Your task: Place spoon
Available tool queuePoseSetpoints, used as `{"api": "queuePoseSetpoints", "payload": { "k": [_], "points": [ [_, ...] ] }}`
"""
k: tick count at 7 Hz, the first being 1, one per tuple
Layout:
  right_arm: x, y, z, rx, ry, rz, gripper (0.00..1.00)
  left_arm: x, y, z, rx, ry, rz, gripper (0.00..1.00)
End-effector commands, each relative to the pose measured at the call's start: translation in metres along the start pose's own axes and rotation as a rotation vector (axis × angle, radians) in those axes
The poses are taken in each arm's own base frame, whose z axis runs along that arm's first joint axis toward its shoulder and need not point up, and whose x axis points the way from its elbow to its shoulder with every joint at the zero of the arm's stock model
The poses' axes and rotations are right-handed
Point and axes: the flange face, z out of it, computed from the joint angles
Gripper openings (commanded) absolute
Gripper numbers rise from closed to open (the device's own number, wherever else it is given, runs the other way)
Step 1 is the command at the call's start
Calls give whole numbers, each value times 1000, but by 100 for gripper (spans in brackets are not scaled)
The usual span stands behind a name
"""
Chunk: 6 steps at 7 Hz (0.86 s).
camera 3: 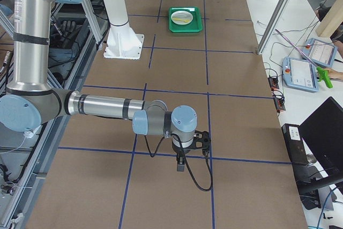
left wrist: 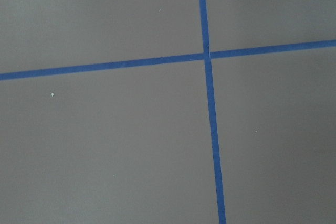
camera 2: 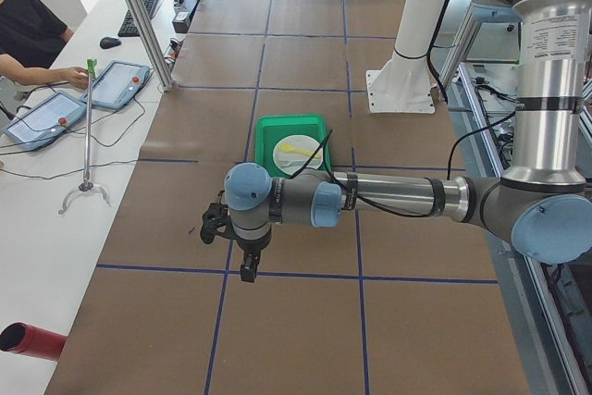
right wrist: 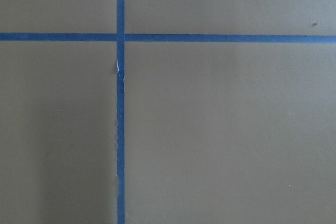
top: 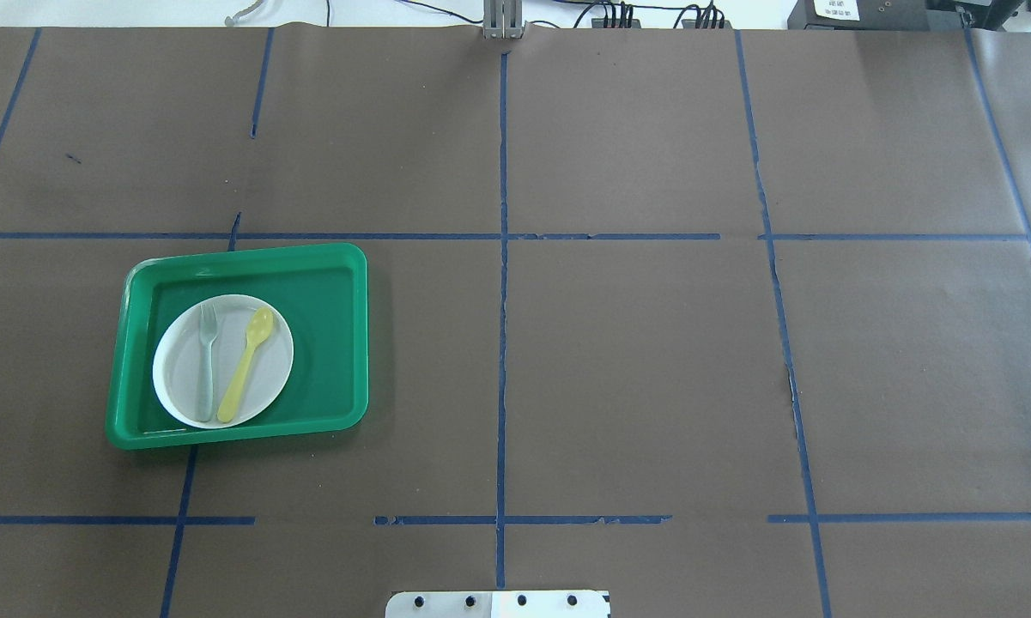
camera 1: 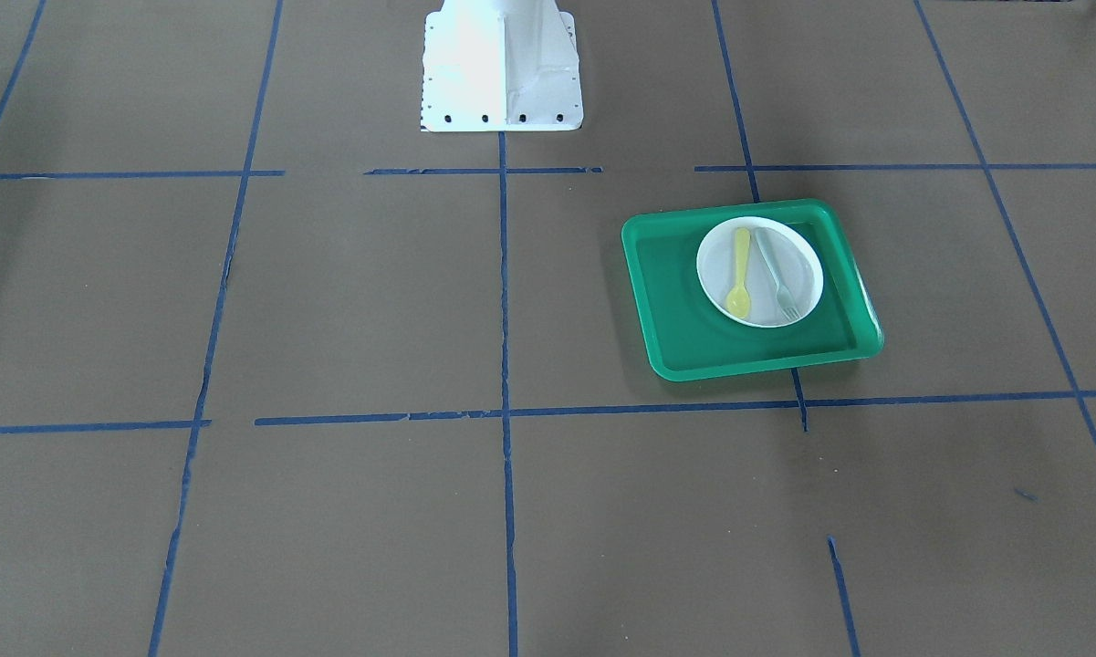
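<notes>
The yellow spoon (camera 1: pixel 739 272) (top: pixel 245 365) lies on a white plate (camera 1: pixel 757 306) (top: pixel 178 369), beside a pale translucent fork (camera 1: pixel 774 274) (top: pixel 206 360). The plate sits in a green tray (camera 1: pixel 675 301) (top: pixel 330 343). The left gripper (camera 2: pixel 248 267) shows only in the exterior left view, hanging over bare table well short of the tray (camera 2: pixel 277 127). The right gripper (camera 3: pixel 181 164) shows only in the exterior right view, far from the tray (camera 3: pixel 185 27). I cannot tell whether either is open or shut. Both wrist views show only brown table and blue tape.
The robot's white base (camera 1: pixel 502 64) (top: pixel 498 603) stands at the table's middle edge. Blue tape lines grid the brown table. An operator's desk with tablets (camera 2: pixel 111 85) (camera 3: pixel 303 71) runs along the far side. A metal post (camera 2: pixel 139 16) stands at the table's edge.
</notes>
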Motion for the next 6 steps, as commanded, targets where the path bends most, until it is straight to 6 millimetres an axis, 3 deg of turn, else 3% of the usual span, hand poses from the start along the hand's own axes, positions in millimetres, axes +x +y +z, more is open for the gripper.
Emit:
{"api": "queuePoseSetpoints", "payload": {
  "k": [1, 4, 5, 6],
  "points": [
    [0, 0, 0, 0, 0, 0, 100, 90, -24, -10, 39, 18, -34, 100],
    [0, 0, 0, 0, 0, 0, 100, 280, -13, 2, -15, 119, -36, 100],
    [0, 0, 0, 0, 0, 0, 100, 338, -25, 15, -15, 119, -25, 100],
    [0, 0, 0, 0, 0, -1, 100, 379, -27, 23, -4, 109, -25, 100]
  ]
}}
